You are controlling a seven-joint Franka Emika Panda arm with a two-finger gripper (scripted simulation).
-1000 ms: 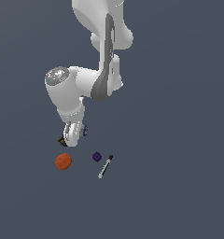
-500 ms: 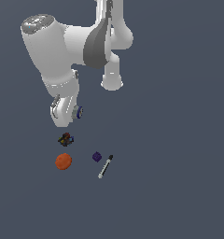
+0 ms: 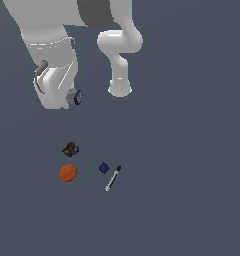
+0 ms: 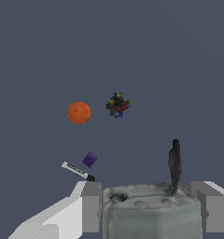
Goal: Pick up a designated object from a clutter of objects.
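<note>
The designated object [image 3: 75,96], a grey-white block, hangs high above the floor in my gripper [image 3: 72,97]. The wrist view shows it close up as a grey-white block [image 4: 151,212] with a thin dark stub, clamped between my two fingers [image 4: 90,205]. The rest of the clutter lies below on the floor: an orange disc [image 3: 68,173], a dark multicoloured lump [image 3: 70,148], a purple cube [image 3: 103,168] and a black-and-white stick [image 3: 112,178].
The arm's white base column [image 3: 119,75] stands behind the clutter, toward the exterior view's right of my gripper. The floor is a plain dark grey surface [image 3: 192,175].
My gripper has risen steadily from just above the lump, carrying the block up and toward the camera. The four items on the floor have not moved.
</note>
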